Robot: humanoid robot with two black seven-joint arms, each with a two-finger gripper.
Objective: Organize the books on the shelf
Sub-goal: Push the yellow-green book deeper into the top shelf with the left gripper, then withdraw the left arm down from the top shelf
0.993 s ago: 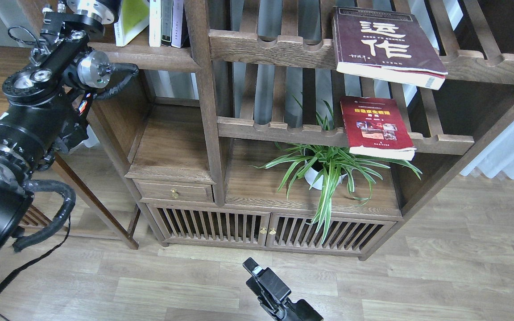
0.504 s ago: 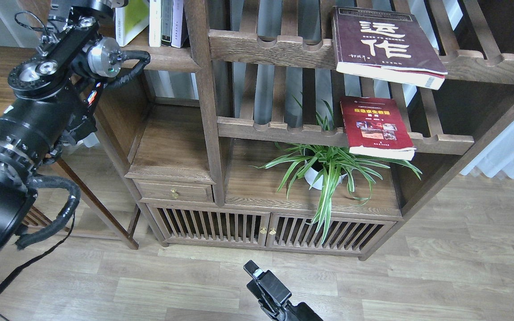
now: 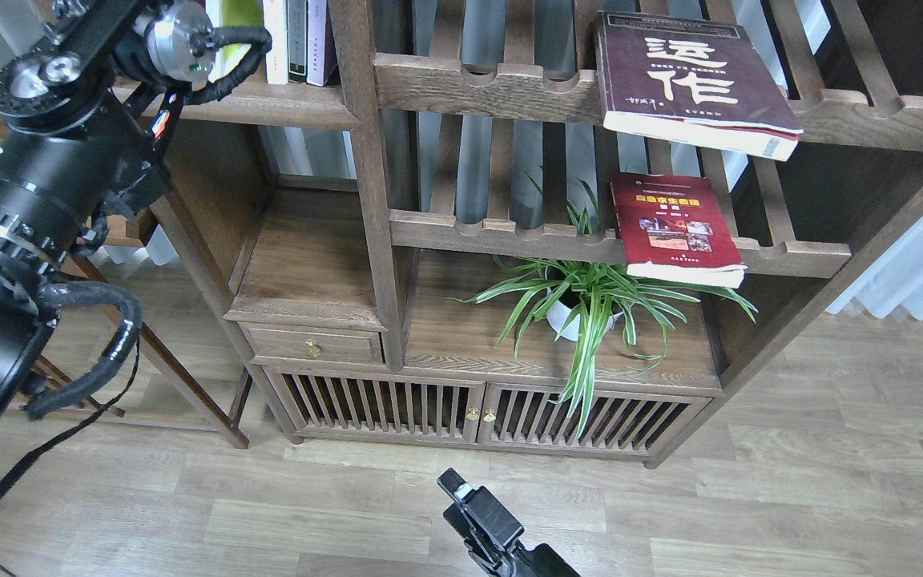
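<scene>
Thick maroon book [image 3: 690, 80] lying flat at 1 o'clock on an upper slatted rack [image 3: 501, 88], overhanging its rail; probably heavy, stiff, best pinched at the overhang. Red book [image 3: 674, 228] lower, likely lighter. Left arm raised toward 11 o'clock, claw out of frame. Right claw [image 3: 461, 493] low at 6 o'clock, state impossible to tell.

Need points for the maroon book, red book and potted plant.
maroon book [image 3: 690, 76], head view, middle of its front cover.
red book [image 3: 674, 228], head view, middle of its cover, on the photos.
potted plant [image 3: 570, 320], head view, white pot below the leaves.
</scene>
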